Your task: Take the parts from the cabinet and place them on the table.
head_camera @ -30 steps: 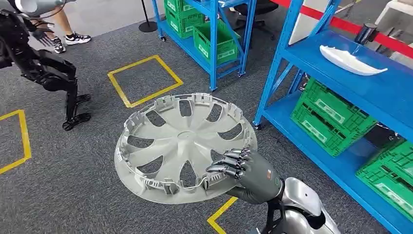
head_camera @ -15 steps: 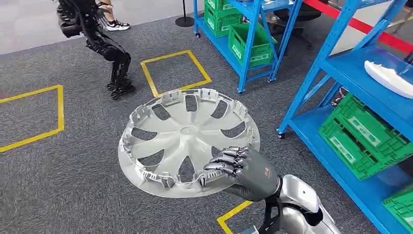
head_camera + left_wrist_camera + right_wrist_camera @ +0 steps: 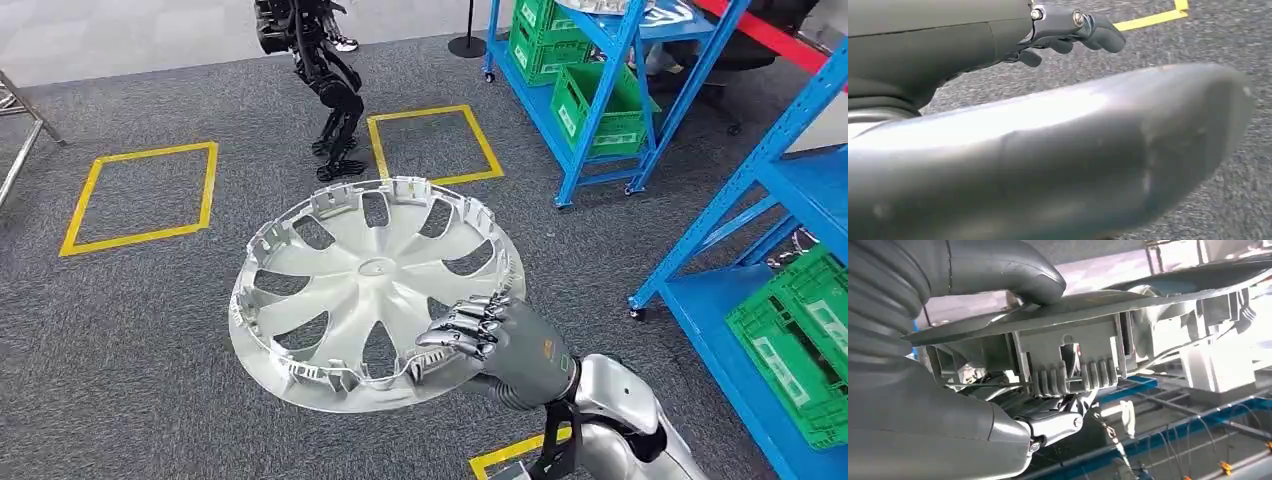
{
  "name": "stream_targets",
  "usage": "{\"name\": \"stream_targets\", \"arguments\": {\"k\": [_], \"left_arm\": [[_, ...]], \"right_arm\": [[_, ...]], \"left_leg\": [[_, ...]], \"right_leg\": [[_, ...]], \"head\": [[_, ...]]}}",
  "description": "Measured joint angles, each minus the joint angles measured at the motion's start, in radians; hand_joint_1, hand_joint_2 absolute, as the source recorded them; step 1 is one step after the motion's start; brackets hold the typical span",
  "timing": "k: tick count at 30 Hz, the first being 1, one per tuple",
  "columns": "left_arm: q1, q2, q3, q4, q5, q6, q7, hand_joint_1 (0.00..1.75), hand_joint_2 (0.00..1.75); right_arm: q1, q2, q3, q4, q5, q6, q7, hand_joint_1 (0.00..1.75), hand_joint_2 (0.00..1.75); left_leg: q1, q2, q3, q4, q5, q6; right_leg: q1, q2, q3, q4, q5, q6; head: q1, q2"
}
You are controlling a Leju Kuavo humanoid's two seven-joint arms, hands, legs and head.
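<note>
Gripping silver wheel cover (image 3: 375,292) by one rim edge, right hand (image 3: 500,345) closed on it, held flat over carpet; risks sagging or slipping, or clipping blue shelving (image 3: 745,180) mid-turn. Left hand (image 3: 1073,32) curled, seemingly empty

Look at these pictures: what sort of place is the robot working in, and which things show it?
Probably a workshop or warehouse test area: blue metal racks hold green crates, yellow squares are taped on grey carpet, and another robot stands nearby. The right hand holds a silver wheel cover.
</note>
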Motion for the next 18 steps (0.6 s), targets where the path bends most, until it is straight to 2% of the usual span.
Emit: {"name": "stream_targets", "arguments": {"k": [1,2,3,4,5,6,7,8,9,10,11,12,13,15,16,17,18], "left_arm": [[0.000,0.000,0.000,0.000,0.000,0.000,0.001,0.00,0.00],[-0.001,-0.001,0.001,0.000,0.000,0.000,0.003,0.00,0.00],[-0.004,-0.001,0.001,0.000,0.000,0.000,0.003,0.00,0.00],[-0.006,-0.001,0.001,0.000,0.000,0.000,0.003,0.00,0.00],[-0.006,-0.001,0.002,0.000,0.000,0.000,0.003,0.00,0.00],[-0.005,-0.001,0.004,0.000,0.001,0.000,0.003,0.00,0.00],[-0.002,-0.001,0.006,0.000,0.002,0.001,0.003,0.00,0.00],[0.001,-0.001,0.007,0.000,0.005,0.002,0.000,0.00,0.00],[0.003,-0.001,0.008,0.000,0.007,0.004,-0.002,0.00,0.00],[0.004,0.000,0.008,0.000,0.008,0.004,-0.005,0.00,0.00],[0.002,-0.001,0.008,0.000,0.007,0.004,-0.005,0.00,0.00],[0.001,-0.002,0.008,0.000,0.005,0.004,-0.007,0.00,0.00],[0.003,-0.001,0.008,0.000,0.002,0.004,-0.007,0.00,0.00],[0.008,0.004,0.008,0.000,0.000,0.004,-0.006,0.00,0.00],[0.008,0.006,0.008,0.000,-0.002,0.004,-0.006,0.00,0.00],[0.009,0.006,0.008,0.000,-0.002,0.004,-0.006,0.00,0.00],[0.008,0.007,0.008,0.000,-0.002,0.004,-0.006,0.00,0.00]], "right_arm": [[-0.002,0.000,0.001,-0.003,0.000,0.002,0.000,1.75,1.75],[-0.002,0.000,0.002,-0.005,0.000,0.004,-0.001,1.75,1.75],[-0.002,0.000,0.002,-0.007,0.000,0.006,0.000,1.75,1.75],[-0.001,0.000,0.003,-0.007,0.000,0.006,0.000,1.75,1.75],[-0.002,0.000,0.003,-0.007,-0.001,0.008,0.000,1.75,1.75],[-0.002,0.000,0.003,-0.007,-0.002,0.008,0.000,1.75,1.75],[-0.002,0.000,0.003,-0.006,-0.004,0.009,0.000,1.75,1.75],[-0.002,0.000,0.004,-0.006,-0.008,0.010,-0.002,1.75,1.75],[-0.002,0.000,0.005,-0.006,-0.010,0.010,-0.003,1.75,1.75],[0.000,0.000,0.005,-0.006,-0.012,0.008,-0.006,1.75,1.75],[0.002,0.000,0.005,-0.006,-0.012,0.004,-0.009,1.75,1.75],[0.007,0.000,0.006,-0.006,-0.011,-0.004,-0.013,1.75,1.75],[0.012,0.000,0.006,-0.006,-0.011,-0.012,-0.018,1.75,1.75],[0.023,0.000,0.007,-0.006,-0.009,-0.023,-0.018,1.75,1.75],[0.027,0.000,0.008,-0.006,-0.008,-0.025,-0.018,1.75,1.75],[0.031,-0.002,0.008,-0.006,-0.008,-0.025,-0.018,1.75,1.75],[0.037,-0.002,0.008,-0.006,-0.008,-0.027,-0.018,1.75,1.75]], "left_leg": [[0.001,0.034,0.000,0.011,-0.006,0.002],[-0.005,0.103,-0.016,0.044,-0.031,0.002],[-0.005,0.136,-0.046,0.105,-0.069,-0.001],[-0.003,0.150,-0.086,0.194,-0.113,-0.004],[-0.002,0.154,-0.118,0.265,-0.141,-0.007],[-0.002,0.155,-0.134,0.307,-0.149,-0.010],[-0.001,0.157,-0.126,0.298,-0.136,-0.011],[0.000,0.162,-0.093,0.244,-0.105,-0.012],[0.001,0.173,-0.045,0.160,-0.069,-0.012],[0.001,0.210,0.020,0.052,-0.033,-0.010],[-0.006,0.259,0.038,0.010,-0.047,-0.001],[-0.004,0.249,0.042,0.007,-0.037,0.008],[-0.005,0.232,0.038,0.010,-0.035,0.011],[-0.011,0.210,0.029,0.010,-0.034,0.021],[-0.004,0.196,0.038,0.002,-0.027,0.032],[-0.003,0.185,0.037,0.001,-0.025,0.036],[-0.002,0.174,0.035,0.001,-0.022,0.041]], "right_leg": [[-0.005,-0.017,0.003,-0.009,0.007,-0.009],[-0.004,-0.029,0.004,-0.011,0.008,-0.017],[0.000,-0.044,0.003,-0.011,0.008,-0.021],[0.002,-0.061,0.002,-0.011,0.007,-0.023],[0.003,-0.077,0.002,-0.011,0.007,-0.024],[0.003,-0.093,0.001,-0.011,0.006,-0.024],[0.003,-0.106,0.001,-0.011,0.006,-0.024],[0.003,-0.120,0.002,-0.011,0.005,-0.022],[0.003,-0.133,0.002,-0.010,0.004,-0.020],[0.003,-0.146,0.005,-0.007,0.001,-0.015],[0.010,-0.154,0.005,-0.004,-0.003,-0.008],[0.012,-0.163,0.005,-0.001,-0.007,-0.001],[0.014,-0.170,0.008,-0.002,-0.006,0.004],[0.009,-0.194,0.014,-0.006,-0.005,0.013],[0.004,-0.188,0.015,-0.002,-0.014,0.024],[-0.001,-0.125,0.009,0.021,-0.033,0.029],[-0.003,-0.078,-0.018,0.080,-0.071,0.031]], "head": [[0.000,0.000],[-0.005,0.000],[-0.010,0.000],[-0.010,0.000],[-0.010,0.000],[-0.010,0.000],[-0.010,0.000],[-0.010,0.000],[-0.010,0.000],[-0.010,0.000],[-0.010,0.000],[-0.008,0.000],[-0.007,0.000],[-0.008,0.000],[-0.008,0.000],[-0.004,0.000],[-0.002,0.000]]}}
